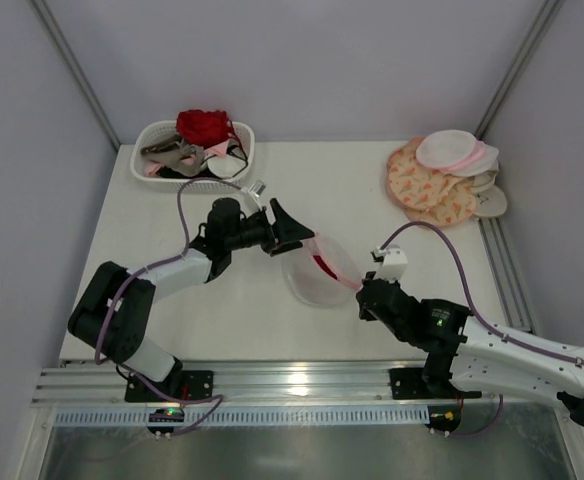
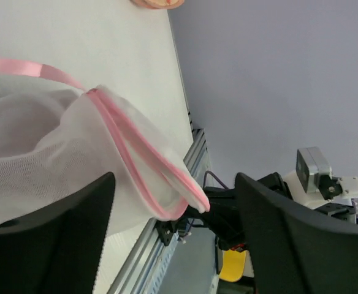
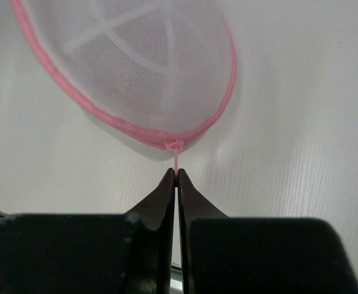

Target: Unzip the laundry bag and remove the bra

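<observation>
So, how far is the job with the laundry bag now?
Whether the zipper is open, I cannot tell. In hand: the right gripper is shut on the pink pull of the laundry bag; the left gripper stands open close by. Left: I can see no bra inside.
</observation>
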Tool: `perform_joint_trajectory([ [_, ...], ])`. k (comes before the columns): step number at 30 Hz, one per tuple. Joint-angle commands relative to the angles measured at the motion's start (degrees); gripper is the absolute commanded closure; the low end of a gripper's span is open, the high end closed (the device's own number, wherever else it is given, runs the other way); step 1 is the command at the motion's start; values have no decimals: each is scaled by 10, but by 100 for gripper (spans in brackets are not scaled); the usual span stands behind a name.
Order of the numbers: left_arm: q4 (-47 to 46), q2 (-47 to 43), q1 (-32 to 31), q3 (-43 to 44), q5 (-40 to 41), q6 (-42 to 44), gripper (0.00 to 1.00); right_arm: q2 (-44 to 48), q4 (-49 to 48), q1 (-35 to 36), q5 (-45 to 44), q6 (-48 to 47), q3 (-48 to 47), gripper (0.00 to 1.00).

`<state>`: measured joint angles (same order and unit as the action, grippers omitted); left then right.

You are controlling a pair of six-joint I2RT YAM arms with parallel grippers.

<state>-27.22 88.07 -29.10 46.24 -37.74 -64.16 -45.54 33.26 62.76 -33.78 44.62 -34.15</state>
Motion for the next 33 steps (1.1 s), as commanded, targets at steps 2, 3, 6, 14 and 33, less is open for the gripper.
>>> perform_joint_trajectory([
  [2, -106, -23, 5, -60, 40, -8, 13, 18, 8, -3, -16, -11, 1, 96],
  [3, -94, -53, 5, -72, 54, -5, 8, 18, 3, -3, -14, -13, 1, 96],
  [6, 32, -143, 0, -104, 132, 23, 3, 15, -33, -3, 13, -39, 8, 96],
  [14, 233, -306, -88, -102, 245, 26, 1, 11, -244, -3, 206, -155, 51, 96],
  [33, 279, -157, -175, -18, 281, 32, 6, -54, -283, -3, 254, -190, 10, 96],
])
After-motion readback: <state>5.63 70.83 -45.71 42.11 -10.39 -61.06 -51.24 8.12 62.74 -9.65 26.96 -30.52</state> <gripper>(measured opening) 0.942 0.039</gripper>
